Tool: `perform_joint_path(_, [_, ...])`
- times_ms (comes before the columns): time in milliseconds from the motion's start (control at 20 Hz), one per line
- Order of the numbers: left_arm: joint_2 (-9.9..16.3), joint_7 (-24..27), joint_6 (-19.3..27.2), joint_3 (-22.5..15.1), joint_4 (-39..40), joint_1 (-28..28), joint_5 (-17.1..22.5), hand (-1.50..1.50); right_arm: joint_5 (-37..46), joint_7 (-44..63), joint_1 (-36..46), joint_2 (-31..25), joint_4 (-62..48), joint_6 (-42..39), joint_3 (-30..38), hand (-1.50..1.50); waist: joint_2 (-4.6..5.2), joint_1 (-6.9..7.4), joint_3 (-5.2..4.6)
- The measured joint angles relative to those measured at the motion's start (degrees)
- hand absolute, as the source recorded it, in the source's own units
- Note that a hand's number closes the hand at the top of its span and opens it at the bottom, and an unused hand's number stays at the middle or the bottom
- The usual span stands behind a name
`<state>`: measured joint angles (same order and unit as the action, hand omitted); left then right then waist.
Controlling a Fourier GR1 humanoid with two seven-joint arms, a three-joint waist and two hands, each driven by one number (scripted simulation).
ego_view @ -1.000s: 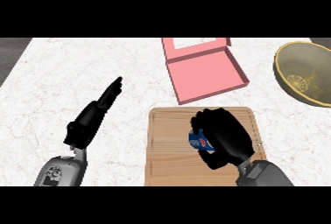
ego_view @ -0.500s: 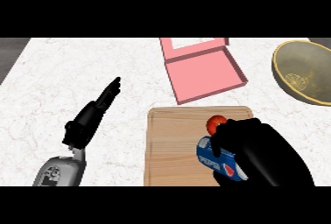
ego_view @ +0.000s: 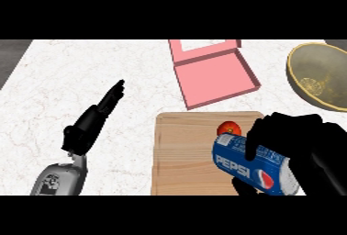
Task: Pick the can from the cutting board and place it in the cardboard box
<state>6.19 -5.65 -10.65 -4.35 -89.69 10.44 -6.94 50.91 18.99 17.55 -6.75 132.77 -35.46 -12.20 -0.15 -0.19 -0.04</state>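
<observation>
A blue Pepsi can (ego_view: 247, 164) lies tilted in my right hand (ego_view: 308, 147), whose fingers and thumb curl round it, close to the view above the wooden cutting board (ego_view: 186, 156). A small red round thing (ego_view: 229, 127) shows just past the can's top end, over the board. The box (ego_view: 213, 73) is pink, open, with its lid up, and lies on the counter beyond the board's far edge. My left hand (ego_view: 95, 118) rests open over the counter at the left, fingers straight and pointing away.
A large yellowish bowl (ego_view: 318, 75) stands at the far right of the white marble counter (ego_view: 88, 73). The counter's left edge runs along the upper left, with dark floor beyond it.
My right hand has closed round the can and raised it off the cutting board toward the view, so can and hand look larger. The left hand has stayed still.
</observation>
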Motion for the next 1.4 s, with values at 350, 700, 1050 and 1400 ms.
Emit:
perform_joint_path(350, [-0.29,0.27,-0.46,0.20,0.50,0.14,-0.20,0.00,-4.81,6.46,14.00,2.57,-4.41,-4.96,10.19,1.50,0.07,0.27,0.01])
perform_joint_path(700, [-1.00,0.44,-0.52,-0.45,-1.08,-1.28,-0.82,0.00,-6.58,5.96,23.51,1.54,-16.52,-1.03,15.33,1.50,0.14,0.55,0.01])
perform_joint_path(1050, [-1.52,0.01,-0.61,-0.42,-0.91,-0.58,-1.17,0.00,-4.80,3.55,29.68,1.23,-30.21,6.67,16.48,1.50,0.19,0.65,0.02])
perform_joint_path(1400, [-1.92,1.05,-0.10,0.11,1.30,0.74,-2.00,0.00,0.01,-1.80,35.27,-1.13,-45.50,14.73,15.52,1.50,0.29,0.78,0.01])
